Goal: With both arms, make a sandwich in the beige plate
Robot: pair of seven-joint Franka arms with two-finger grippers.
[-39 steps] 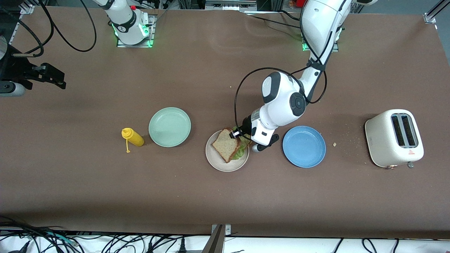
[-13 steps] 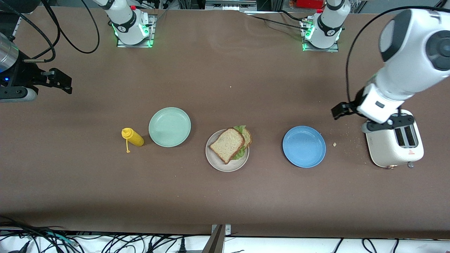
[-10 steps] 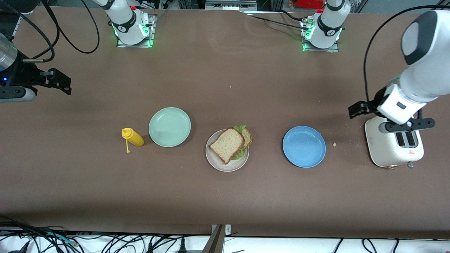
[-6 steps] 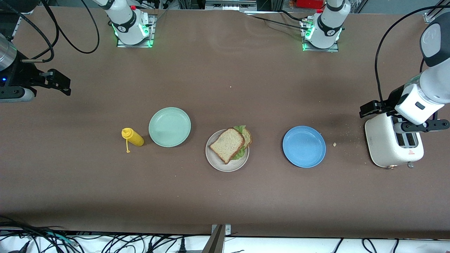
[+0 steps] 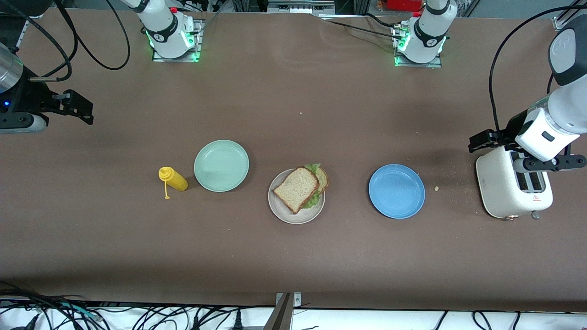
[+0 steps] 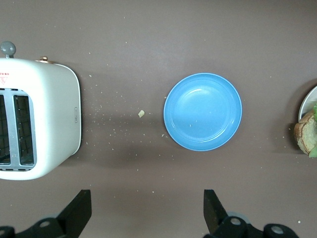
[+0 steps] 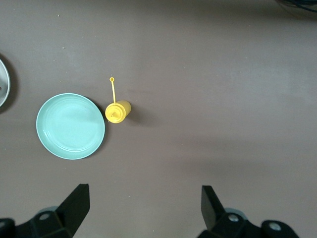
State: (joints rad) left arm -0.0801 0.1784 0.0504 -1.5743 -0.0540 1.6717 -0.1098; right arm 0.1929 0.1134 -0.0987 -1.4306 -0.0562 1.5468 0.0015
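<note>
Sandwich (image 5: 300,188) plated; both grippers (image 6: 147,213) (image 7: 142,210) spread, seemingly raised.

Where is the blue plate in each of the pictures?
Front view: the blue plate sits between the sandwich and the toaster.
Left wrist view: the blue plate is near the middle, with the toaster at one edge.
Right wrist view: not in it; only the green plate and yellow bottle show.
Shared landmark: the toaster, in the front and left wrist views.

White arms (image 5: 557,110) with black joint sections, looping black cables (image 5: 497,68) and green-lit bases (image 5: 419,43).
</note>
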